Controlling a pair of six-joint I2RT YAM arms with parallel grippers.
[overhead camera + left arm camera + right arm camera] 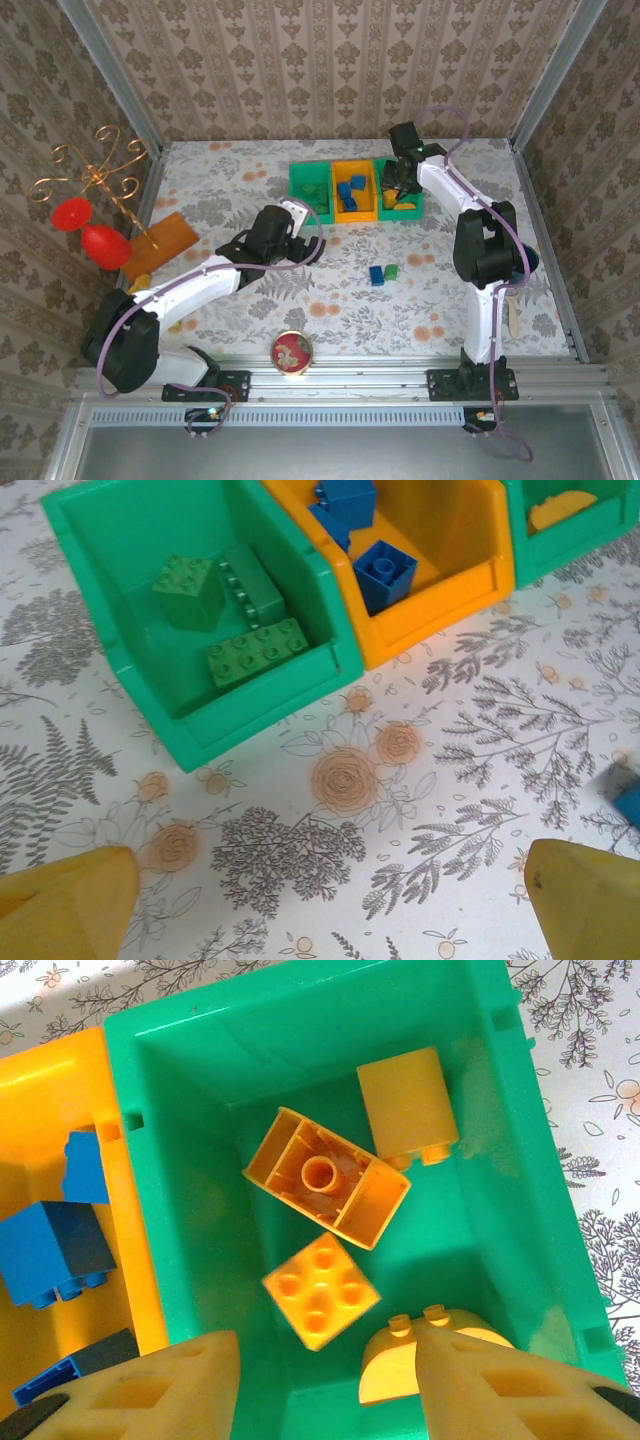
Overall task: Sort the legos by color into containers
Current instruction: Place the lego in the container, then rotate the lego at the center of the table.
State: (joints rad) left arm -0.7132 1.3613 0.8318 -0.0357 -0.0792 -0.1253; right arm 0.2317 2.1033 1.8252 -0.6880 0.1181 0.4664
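The right pincer [325, 1385] is hanging over the right green bin [180, 1050], fingers standing moderately apart and gripping nothing. Four orange-yellow bricks are lying on the bin floor below it: a square brick [320, 1305] at 12 o'clock of the gap, an upturned hollow brick [328, 1175] beyond, a smooth brick [405, 1100] at 1 o'clock, and a rounded brick [395, 1365] just beside the right-hand finger. The orange bin [50, 1090] is adjoining at 9 o'clock, holding blue bricks [45, 1250].

The left pincer [330, 900] is hovering above the floral table [450, 780], fingers spread wide, empty. The left green bin [250, 720] is sitting at 11 o'clock, holding three green bricks [255, 650].

In the top view, a loose blue brick [377, 275] and a loose green brick [391, 271] are lying side by side at 6 o'clock of the bins.
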